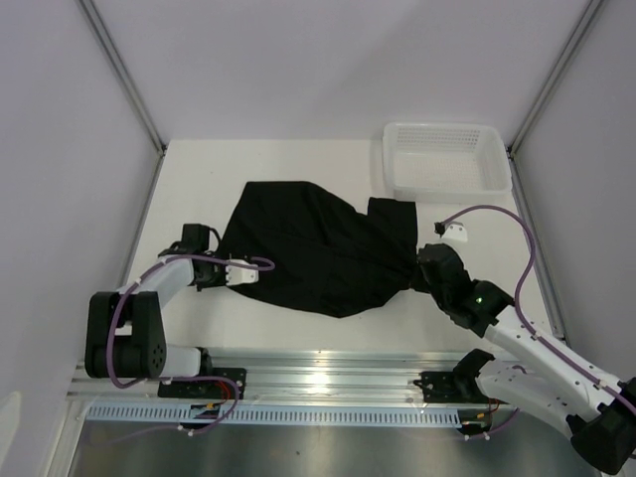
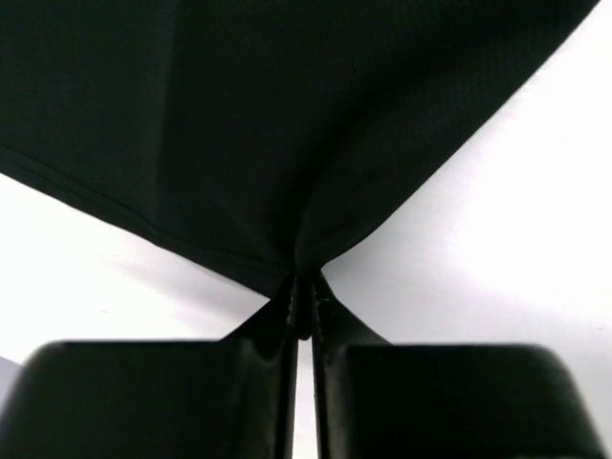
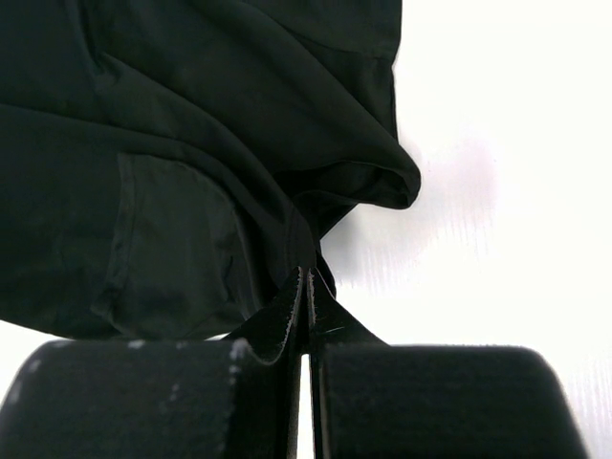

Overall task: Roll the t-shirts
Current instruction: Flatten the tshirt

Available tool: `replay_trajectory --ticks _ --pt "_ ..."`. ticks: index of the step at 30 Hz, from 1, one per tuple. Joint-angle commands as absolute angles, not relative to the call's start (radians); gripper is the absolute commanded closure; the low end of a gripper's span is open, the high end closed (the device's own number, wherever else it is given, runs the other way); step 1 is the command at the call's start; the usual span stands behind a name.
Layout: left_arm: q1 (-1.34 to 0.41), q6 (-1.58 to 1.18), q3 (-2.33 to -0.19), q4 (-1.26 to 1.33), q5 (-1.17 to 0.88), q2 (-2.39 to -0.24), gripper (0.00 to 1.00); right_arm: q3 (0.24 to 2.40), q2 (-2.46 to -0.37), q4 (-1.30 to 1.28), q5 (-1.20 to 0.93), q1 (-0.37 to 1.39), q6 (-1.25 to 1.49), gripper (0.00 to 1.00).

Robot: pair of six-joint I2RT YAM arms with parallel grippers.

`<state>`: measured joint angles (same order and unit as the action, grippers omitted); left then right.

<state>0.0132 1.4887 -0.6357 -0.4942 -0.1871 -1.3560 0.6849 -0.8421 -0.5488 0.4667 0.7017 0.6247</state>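
Observation:
A black t-shirt (image 1: 318, 248) lies crumpled and partly spread across the middle of the white table. My left gripper (image 1: 231, 270) is at its left edge, shut on a pinch of the hem; in the left wrist view the fabric (image 2: 287, 124) rises from the closed jaws (image 2: 303, 284). My right gripper (image 1: 422, 270) is at the shirt's right edge, shut on bunched cloth. In the right wrist view, folds of the shirt (image 3: 191, 172) gather into the closed fingertips (image 3: 306, 274).
A white mesh basket (image 1: 445, 159) stands at the back right, just beyond the shirt's right corner. Metal frame posts and white walls close in the table's left and right sides. An aluminium rail (image 1: 318, 383) runs along the near edge.

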Motion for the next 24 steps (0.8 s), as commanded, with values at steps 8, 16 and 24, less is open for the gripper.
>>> replay_trajectory --ticks 8,16,24 --pt "0.064 1.1 -0.783 -0.443 -0.231 -1.215 0.99 0.768 -0.833 -0.546 0.439 0.647 0.565 1.0" --pt "0.164 0.945 -1.075 -0.731 -0.278 -0.941 0.99 1.044 -0.758 -0.704 0.459 0.646 0.463 1.0" --pt "0.239 0.842 -1.463 -0.998 -0.244 -0.928 0.99 1.34 -0.788 -0.827 0.39 0.649 0.364 1.0"
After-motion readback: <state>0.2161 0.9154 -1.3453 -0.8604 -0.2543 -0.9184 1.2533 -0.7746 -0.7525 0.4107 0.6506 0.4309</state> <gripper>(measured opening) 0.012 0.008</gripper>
